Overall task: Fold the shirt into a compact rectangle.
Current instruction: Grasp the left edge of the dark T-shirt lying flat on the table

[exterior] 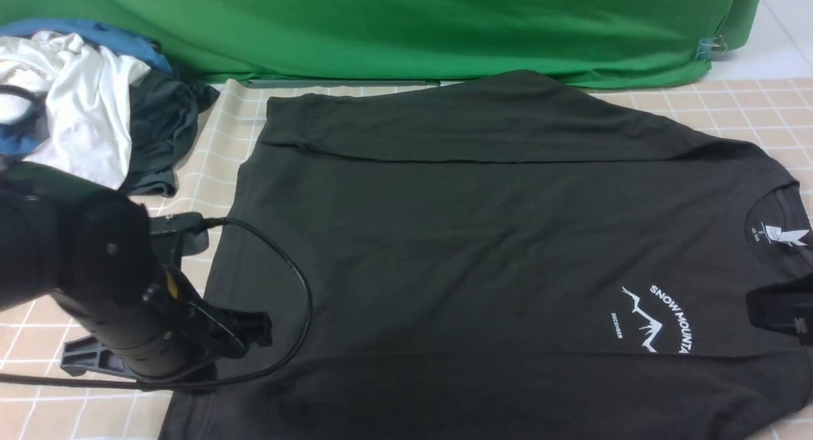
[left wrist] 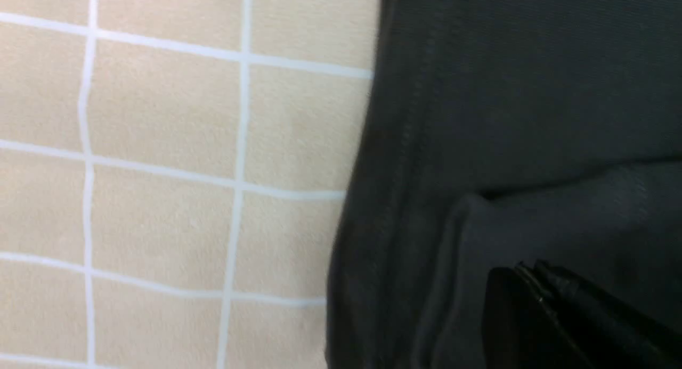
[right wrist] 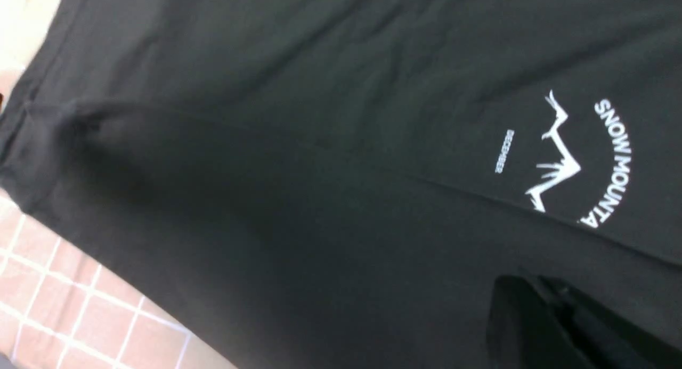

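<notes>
Front view: cable [exterior: 309, 300] loops over shirt [exterior: 476, 237]; clothes pile [exterior: 95, 103] beside.

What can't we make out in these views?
- Front view: end of the SNOW MOUNTAIN lettering, covered by the shirt's folded near flap.
- Front view: neck label text, too small.
- Front view: part of the shirt's left hem, behind the left arm; right gripper, cut by the frame edge.
- Wrist views: whether the shut left gripper or right gripper pinches fabric; dark tips on dark cloth.
</notes>
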Controlling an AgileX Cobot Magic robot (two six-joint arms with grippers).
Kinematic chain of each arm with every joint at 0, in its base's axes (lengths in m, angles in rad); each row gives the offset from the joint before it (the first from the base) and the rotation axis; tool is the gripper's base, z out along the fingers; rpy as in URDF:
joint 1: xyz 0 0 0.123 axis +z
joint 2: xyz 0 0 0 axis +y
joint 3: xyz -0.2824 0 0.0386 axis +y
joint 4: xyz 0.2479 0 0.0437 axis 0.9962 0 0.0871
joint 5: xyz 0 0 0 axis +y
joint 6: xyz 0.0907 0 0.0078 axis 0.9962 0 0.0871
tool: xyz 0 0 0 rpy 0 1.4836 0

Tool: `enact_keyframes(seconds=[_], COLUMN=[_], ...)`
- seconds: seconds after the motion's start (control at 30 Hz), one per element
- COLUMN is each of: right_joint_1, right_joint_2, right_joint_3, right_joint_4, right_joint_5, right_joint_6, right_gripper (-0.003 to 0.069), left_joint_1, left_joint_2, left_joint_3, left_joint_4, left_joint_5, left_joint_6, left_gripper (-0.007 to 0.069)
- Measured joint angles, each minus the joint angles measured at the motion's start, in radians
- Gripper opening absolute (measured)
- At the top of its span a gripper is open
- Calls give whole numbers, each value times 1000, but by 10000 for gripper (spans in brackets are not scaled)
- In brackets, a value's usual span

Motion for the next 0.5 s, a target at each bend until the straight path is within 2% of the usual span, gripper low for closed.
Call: enact_keyframes(seconds=[0.1,0.27,0.37,0.4,0.43,0.5], right_joint_1=[0,0,0,0,0,0], right_joint_2=[0,0,0,0,0,0], right_joint_3=[1,1,1,1,1,1], right_joint_4=[1,21,32,32,33,33], right_joint_5=[-5,-23,-38,-38,-43,-47], right_joint_6=[0,0,0,0,0,0], right_gripper=[39,41,43,43,44,43], left_joint_1=[0,0,0,0,0,0], left_joint_2=[29,80,118,120,132,143], left_joint_3=[0,1,1,1,1,1], left_joint_4=[-1,-6,-6,-6,-6,-8], left_joint_5=[-23,-69,-106,-106,-120,-129], left_joint_6=[-2,12,14,14,17,19], left_gripper=[78,239,380,380,431,463])
